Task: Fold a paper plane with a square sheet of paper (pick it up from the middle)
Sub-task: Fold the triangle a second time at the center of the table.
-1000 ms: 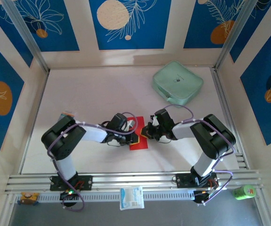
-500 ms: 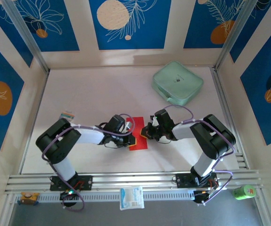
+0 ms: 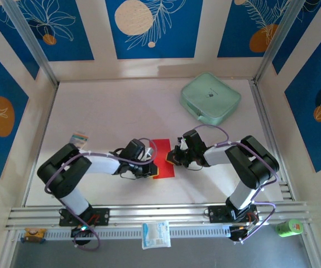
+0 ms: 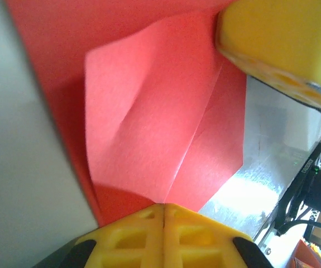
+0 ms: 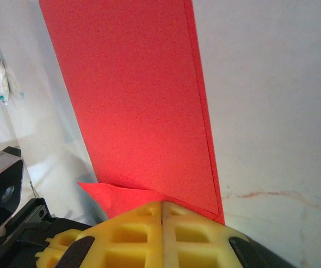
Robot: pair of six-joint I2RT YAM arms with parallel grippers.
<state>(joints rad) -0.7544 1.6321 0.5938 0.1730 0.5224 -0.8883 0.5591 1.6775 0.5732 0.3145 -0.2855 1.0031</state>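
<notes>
My left fingers point(image 4: 132, 240) are pressed together at the left edge of the red sheet of paper point(image 3: 164, 153), where a flap is folded over along a diagonal crease. My right fingers point(image 5: 193, 234), also pressed together, sit at its opposite edge. The sheet lies on the worktop point(image 3: 110, 111) between my arms.

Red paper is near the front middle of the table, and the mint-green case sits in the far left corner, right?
Not quite. The mint-green case sits in the far right corner, as the top external view shows. The red paper is indeed near the front middle of the table.
</notes>
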